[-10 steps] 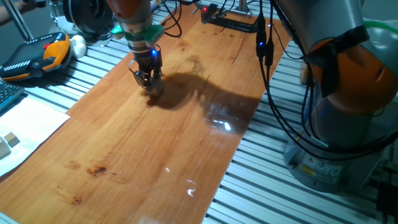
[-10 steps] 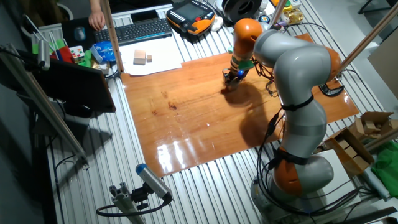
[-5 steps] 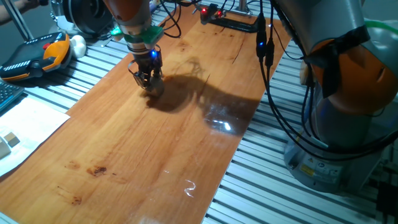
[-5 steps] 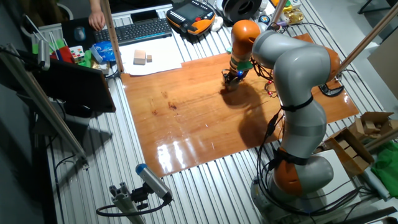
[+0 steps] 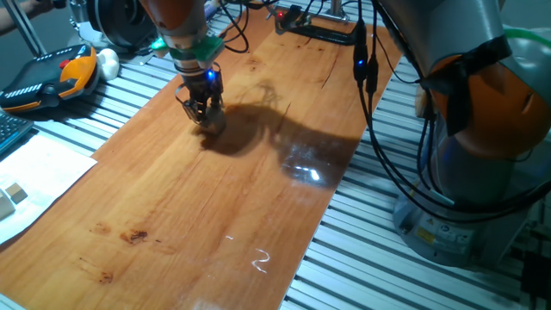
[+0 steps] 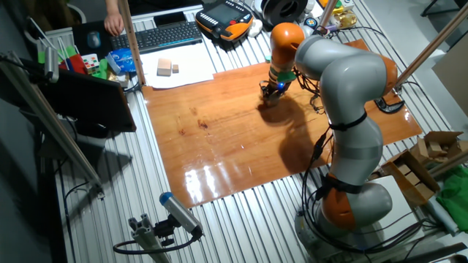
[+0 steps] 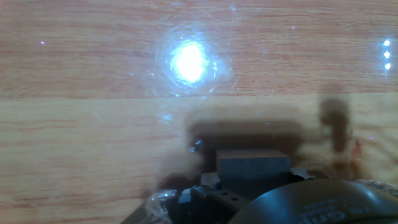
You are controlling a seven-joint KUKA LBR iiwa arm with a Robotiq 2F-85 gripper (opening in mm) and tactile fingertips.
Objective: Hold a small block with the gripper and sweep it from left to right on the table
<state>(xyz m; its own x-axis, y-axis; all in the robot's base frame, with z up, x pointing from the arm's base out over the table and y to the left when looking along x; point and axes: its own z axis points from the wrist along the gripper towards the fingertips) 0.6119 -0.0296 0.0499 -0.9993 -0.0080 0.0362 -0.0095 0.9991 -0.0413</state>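
Observation:
My black gripper (image 5: 203, 112) with its blue light stands upright, its tips down on the reddish-brown wooden table (image 5: 215, 198) near the board's far left edge. It also shows in the other fixed view (image 6: 270, 93). In the hand view the small block (image 7: 252, 163) sits between the fingers, pressed close to the board. The jaws are shut on it. In the fixed views the block shows below the fingertips.
A white paper (image 5: 34, 172) with a pale block (image 5: 12, 193) lies left of the board. An orange-and-black pendant (image 5: 52, 77) and a keyboard (image 6: 157, 35) lie on the aluminium slats. Cables (image 5: 370, 69) hang over the board's right side beside the arm's base (image 5: 482, 155).
The gripper with the block has barely moved. Nothing else has moved.

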